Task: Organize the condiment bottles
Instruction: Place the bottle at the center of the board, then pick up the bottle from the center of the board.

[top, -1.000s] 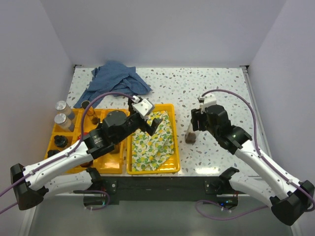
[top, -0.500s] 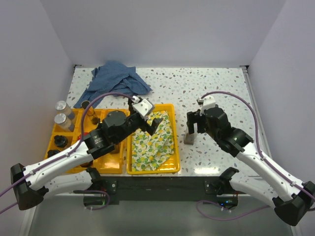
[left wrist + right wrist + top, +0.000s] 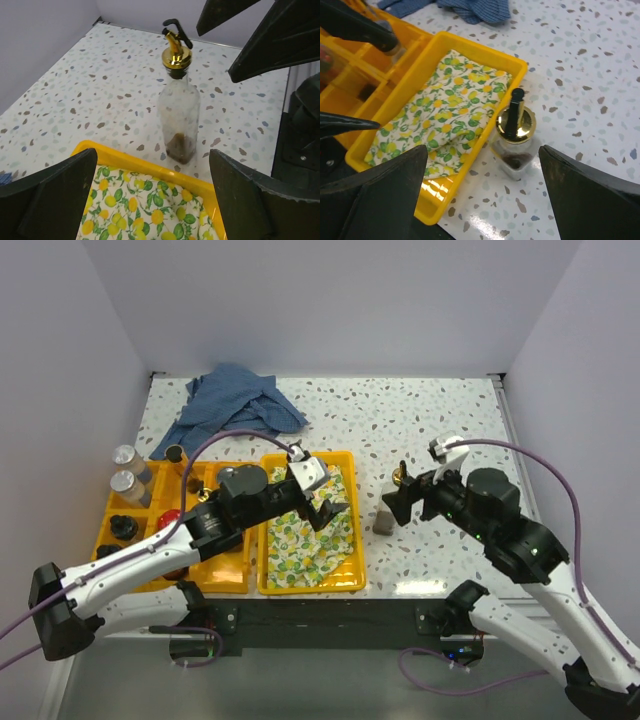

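Jaws of the right gripper (image 3: 404,502) stand wide apart right of centre in the overhead view, clamped on nothing. The clear glass bottle (image 3: 384,522) with the gold pourer stands upright just in front of them on the speckled table (image 3: 450,420). The right wrist view shows it free of both fingers, with a little dark liquid at its base. The bottle sits just beside the right-hand rim of a yellow tray (image 3: 310,588), outside it.

That tray holds only a lemon-print cloth (image 3: 300,535). The left gripper (image 3: 330,508) hovers above the cloth, its jaws likewise spread and empty, and its wrist camera looks across the tray's corner at the same bottle.

Further left in the frame, a divided yellow tray (image 3: 228,583) carries a red-lidded jar (image 3: 170,517), a dark-capped jar (image 3: 123,527) and two grey-capped shakers (image 3: 127,483) at its upper-left end. Whether the farther shaker is inside the rim cannot be told. The left arm hides several compartments. A crumpled blue cloth (image 3: 235,405) lies at the upper left of the table.

On this evidence the job looks well advanced but unfinished. Most containers appear to be in the divided tray, the pourer bottle has yet to find a compartment, and the cloth occupies the second tray.
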Motion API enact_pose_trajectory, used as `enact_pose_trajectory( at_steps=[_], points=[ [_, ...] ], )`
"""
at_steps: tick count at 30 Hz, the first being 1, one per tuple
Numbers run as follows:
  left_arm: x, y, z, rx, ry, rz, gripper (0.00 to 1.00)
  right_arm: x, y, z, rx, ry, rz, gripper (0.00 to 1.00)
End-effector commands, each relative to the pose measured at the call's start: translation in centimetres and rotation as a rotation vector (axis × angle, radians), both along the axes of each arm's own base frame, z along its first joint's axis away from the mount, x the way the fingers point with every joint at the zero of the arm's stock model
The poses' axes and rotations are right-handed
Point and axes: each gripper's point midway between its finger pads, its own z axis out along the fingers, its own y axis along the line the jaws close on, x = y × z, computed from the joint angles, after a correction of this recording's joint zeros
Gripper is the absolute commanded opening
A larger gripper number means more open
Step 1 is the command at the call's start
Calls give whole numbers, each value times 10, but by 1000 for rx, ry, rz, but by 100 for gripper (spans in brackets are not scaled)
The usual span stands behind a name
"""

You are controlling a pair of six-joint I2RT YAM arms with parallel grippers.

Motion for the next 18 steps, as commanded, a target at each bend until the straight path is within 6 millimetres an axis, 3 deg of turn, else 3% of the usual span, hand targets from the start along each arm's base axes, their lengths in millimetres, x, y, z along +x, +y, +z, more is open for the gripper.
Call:
enact_pose_trajectory(
  at_steps=[1,5,10,11,12,13,18],
  points=[
    [-26,-36,22,-85,-43,-237,98,-46,14,45,96,-88,241,98],
    [-23,-56,17,-78,-31,-289,98,-69,1,80,166,-186,260,99],
    [-1,-80,4,-62,-34,-273,99,-102,-22,122,231,-298,275,99],
    [4,-85,1,-48,-39,-276,99,-107,-26,127,239,-316,274,99],
    [9,-93,-17,-8,-9,-278,99,-114,-33,132,249,-343,275,99],
    [13,-99,-8,-12,-23,-284,98,-120,-38,137,257,-362,272,99],
    [37,-117,-17,-3,-13,-293,98,-134,-63,147,253,-429,218,99]
  ],
)
